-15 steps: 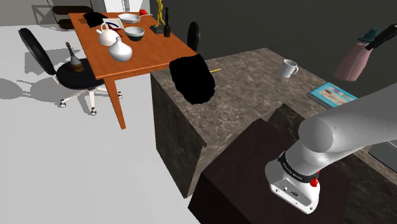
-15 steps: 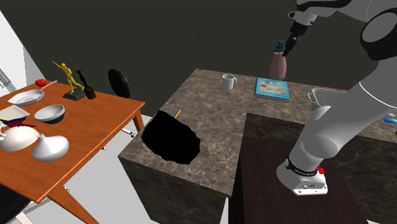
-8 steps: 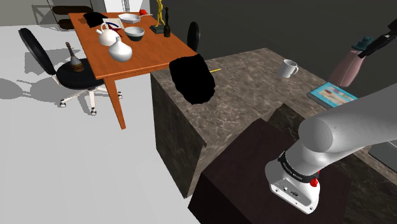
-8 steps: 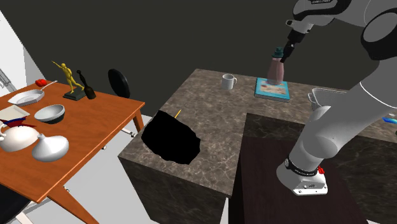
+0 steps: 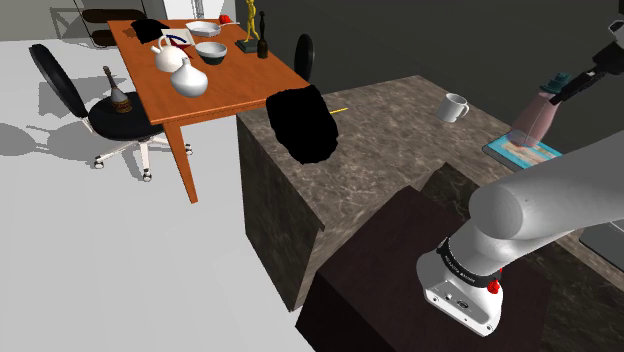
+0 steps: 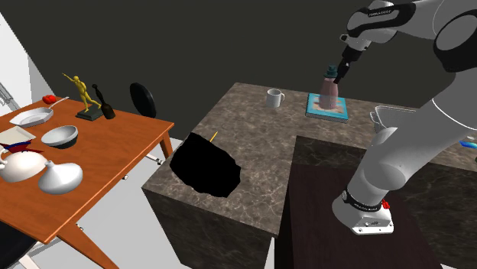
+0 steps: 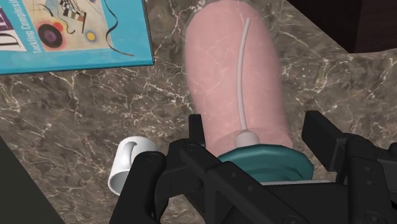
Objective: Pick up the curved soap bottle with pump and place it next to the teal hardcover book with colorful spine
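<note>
The fingers [image 7: 324, 140] clasped the pink soap bottle [image 7: 235, 76] by its pump collar, over the tabletop [image 7: 76, 108] just beside the teal book [image 7: 70, 32]. Placing appeared to be in hand; the next move likely called for lowering to contact, then release.

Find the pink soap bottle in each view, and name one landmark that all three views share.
Shoulder view: bottle at the upper right, by the teal book.
Second exterior view: bottle near the top, right of centre, in front of the book.
Wrist view: bottle clasped by the gripper, beside the book.
Shared landmark: the white mug on the counter.
</note>
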{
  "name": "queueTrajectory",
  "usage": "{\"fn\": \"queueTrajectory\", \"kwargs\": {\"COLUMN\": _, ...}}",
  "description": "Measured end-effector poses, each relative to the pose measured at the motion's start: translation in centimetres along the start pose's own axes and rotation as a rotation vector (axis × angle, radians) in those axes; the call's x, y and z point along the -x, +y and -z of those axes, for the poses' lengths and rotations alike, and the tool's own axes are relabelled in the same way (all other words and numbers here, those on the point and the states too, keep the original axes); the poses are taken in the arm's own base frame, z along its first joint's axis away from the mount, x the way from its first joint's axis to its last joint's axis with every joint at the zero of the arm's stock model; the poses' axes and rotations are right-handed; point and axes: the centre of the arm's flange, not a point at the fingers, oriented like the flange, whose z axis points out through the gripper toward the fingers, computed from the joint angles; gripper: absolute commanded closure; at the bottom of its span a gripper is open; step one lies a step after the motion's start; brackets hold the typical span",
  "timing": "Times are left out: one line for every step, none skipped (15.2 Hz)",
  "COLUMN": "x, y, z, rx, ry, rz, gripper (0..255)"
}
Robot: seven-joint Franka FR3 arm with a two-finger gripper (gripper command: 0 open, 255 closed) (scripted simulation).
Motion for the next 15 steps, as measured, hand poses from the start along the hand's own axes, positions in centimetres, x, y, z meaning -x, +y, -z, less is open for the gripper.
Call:
{"fn": "queueTrajectory", "kwargs": {"x": 0.1, "y": 0.0, "z": -0.5, "rx": 0.000, "ry": 0.000, "rz": 0.000, "gripper": 255}}
{"fn": "queueTrajectory", "kwargs": {"x": 0.3, "y": 0.0, "z": -1.0, "rx": 0.000, "ry": 0.000, "rz": 0.000, "gripper": 255}}
{"fn": "queueTrajectory", "kwargs": {"x": 0.5, "y": -0.1, "z": -1.5, "rx": 0.000, "ry": 0.000, "rz": 0.000, "gripper": 255}}
{"fn": "queueTrajectory", "kwargs": {"x": 0.5, "y": 0.0, "z": -2.0, "rx": 0.000, "ry": 0.000, "rz": 0.000, "gripper": 255}}
{"fn": "queueTrajectory", "kwargs": {"x": 0.6, "y": 0.1, "z": -2.4, "rx": 0.000, "ry": 0.000, "rz": 0.000, "gripper": 255}}
{"fn": "queueTrajectory", "kwargs": {"x": 0.8, "y": 0.1, "z": -2.9, "rx": 0.000, "ry": 0.000, "rz": 0.000, "gripper": 255}}
{"fn": "queueTrajectory", "kwargs": {"x": 0.8, "y": 0.0, "z": -3.4, "rx": 0.000, "ry": 0.000, "rz": 0.000, "gripper": 255}}
{"fn": "queueTrajectory", "kwargs": {"x": 1.0, "y": 0.0, "z": -3.9, "rx": 0.000, "ry": 0.000, "rz": 0.000, "gripper": 255}}
{"fn": "queueTrajectory", "kwargs": {"x": 1.1, "y": 0.0, "z": -4.5, "rx": 0.000, "ry": 0.000, "rz": 0.000, "gripper": 255}}
{"fn": "queueTrajectory", "kwargs": {"x": 1.3, "y": 0.0, "z": -5.1, "rx": 0.000, "ry": 0.000, "rz": 0.000, "gripper": 255}}
{"fn": "queueTrajectory", "kwargs": {"x": 1.5, "y": 0.0, "z": -5.5, "rx": 0.000, "ry": 0.000, "rz": 0.000, "gripper": 255}}
{"fn": "queueTrajectory", "kwargs": {"x": 1.6, "y": -0.1, "z": -6.1, "rx": 0.000, "ry": 0.000, "rz": 0.000, "gripper": 255}}
{"fn": "queueTrajectory", "kwargs": {"x": 1.7, "y": -0.1, "z": -6.6, "rx": 0.000, "ry": 0.000, "rz": 0.000, "gripper": 255}}
{"fn": "queueTrajectory", "kwargs": {"x": 1.8, "y": 0.0, "z": -7.2, "rx": 0.000, "ry": 0.000, "rz": 0.000, "gripper": 255}}
{"fn": "queueTrajectory", "kwargs": {"x": 2.0, "y": -0.1, "z": -7.7, "rx": 0.000, "ry": 0.000, "rz": 0.000, "gripper": 255}}
